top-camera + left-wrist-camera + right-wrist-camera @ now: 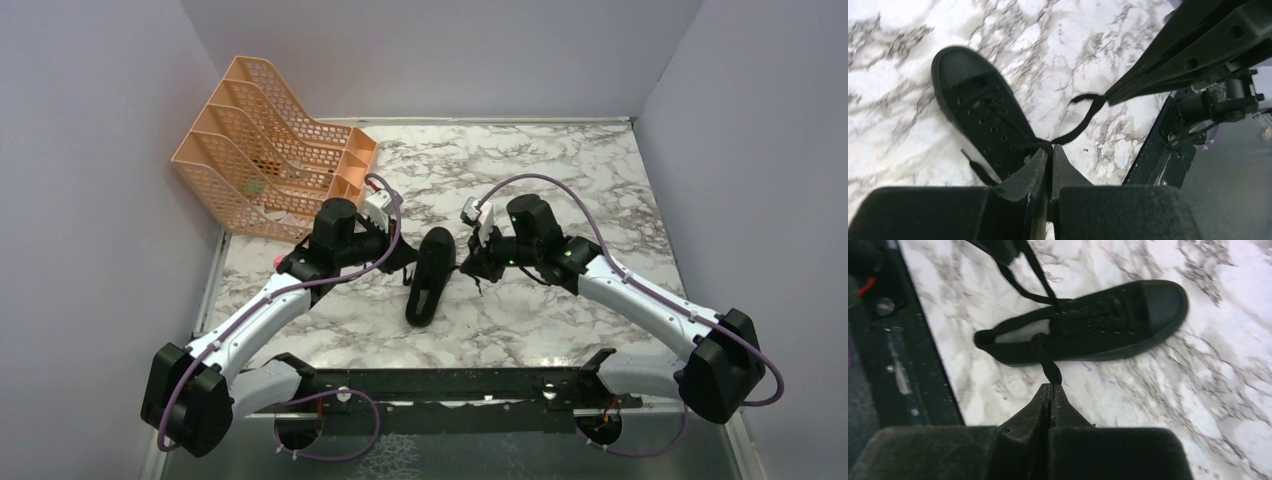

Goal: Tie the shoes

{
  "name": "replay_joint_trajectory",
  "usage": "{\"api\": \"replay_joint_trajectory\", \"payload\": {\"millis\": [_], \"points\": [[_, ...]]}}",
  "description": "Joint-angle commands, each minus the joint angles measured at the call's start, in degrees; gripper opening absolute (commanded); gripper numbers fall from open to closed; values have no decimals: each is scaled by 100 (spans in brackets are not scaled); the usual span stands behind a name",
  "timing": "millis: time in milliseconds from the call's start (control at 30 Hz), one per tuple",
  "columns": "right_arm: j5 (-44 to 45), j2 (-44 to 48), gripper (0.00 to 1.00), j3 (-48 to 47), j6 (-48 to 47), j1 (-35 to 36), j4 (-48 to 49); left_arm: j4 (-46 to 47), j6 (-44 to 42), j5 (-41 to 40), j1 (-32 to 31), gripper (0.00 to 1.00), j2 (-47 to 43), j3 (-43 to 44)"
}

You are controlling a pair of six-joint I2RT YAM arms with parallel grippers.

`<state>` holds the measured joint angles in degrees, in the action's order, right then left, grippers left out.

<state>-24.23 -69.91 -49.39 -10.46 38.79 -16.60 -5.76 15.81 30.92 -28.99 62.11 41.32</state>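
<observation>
Black canvas low-top shoe (428,278) on its sole mid marble table (560,180), between both grippers, heel end nearer the base rail (450,385). Left gripper (404,262) fingers pressed together, pinching a lace strand (1040,275) close to the eyelets. Right gripper (470,262) likewise clamped, pinching the other lace strand (1049,367), strand running straight back to the shoe. Orange mesh file rack (270,150) at far left corner, well apart.

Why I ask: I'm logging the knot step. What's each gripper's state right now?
Left gripper: closed, pinching a strand of the black shoelace.
Right gripper: closed, pinching another strand of it, beside the black shoe.
</observation>
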Motion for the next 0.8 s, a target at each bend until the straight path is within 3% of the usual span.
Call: {"api": "replay_joint_trajectory", "payload": {"millis": [0, 333, 767], "points": [[-944, -164, 1, -205, 483, 18, -262, 1198, -541, 875, -76, 6, -80, -198], [-883, -654, 1, -962, 252, 21, -404, 2068, -472, 1709, -115, 9, 25, -533], [-1346, -1150, 1, -1474, -384, 16, -696, 2239, -597, 1746, -124, 12, 300, -586]]}}
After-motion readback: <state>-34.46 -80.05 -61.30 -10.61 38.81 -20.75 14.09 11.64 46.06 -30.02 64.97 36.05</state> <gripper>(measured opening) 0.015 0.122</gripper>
